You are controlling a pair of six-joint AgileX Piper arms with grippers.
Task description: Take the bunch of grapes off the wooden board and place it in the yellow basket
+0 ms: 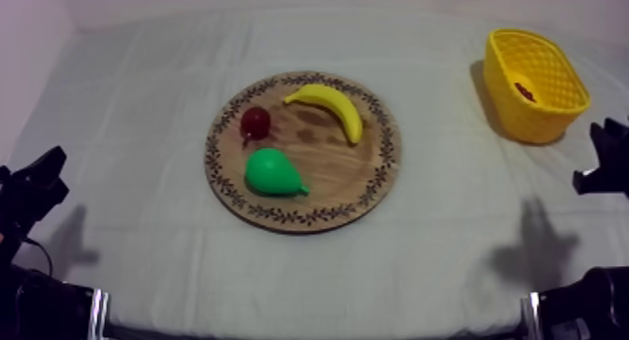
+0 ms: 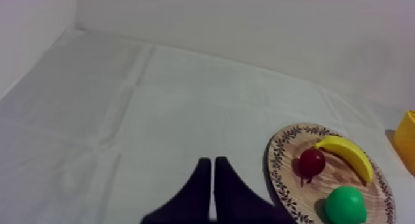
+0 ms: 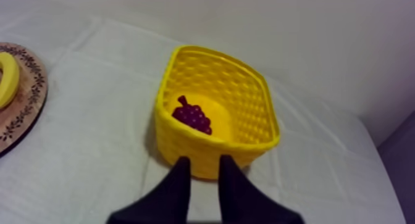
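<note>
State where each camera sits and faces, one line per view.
Top view: above the table, slanting down on the round wooden board and yellow plastic basket; left arm, right arm at the sides.
Left wrist view: on the left arm, facing the board; shut left hand.
Right wrist view: on the right arm, facing the basket with the purple bunch of grapes; open right hand.
Shared: all three show board and basket.

The right gripper (image 3: 203,160) is hovering just in front of the yellow basket (image 3: 250,100), its two black fingers standing slightly apart with nothing between them, their tips high above the table, clear of the basket. The bunch of grapes (image 3: 192,117) is lying inside the basket on its floor. Well to the left, the wooden board (image 3: 25,112) is resting on the grey-white cloth (image 3: 92,146), carrying a banana (image 3: 6,78).
</note>
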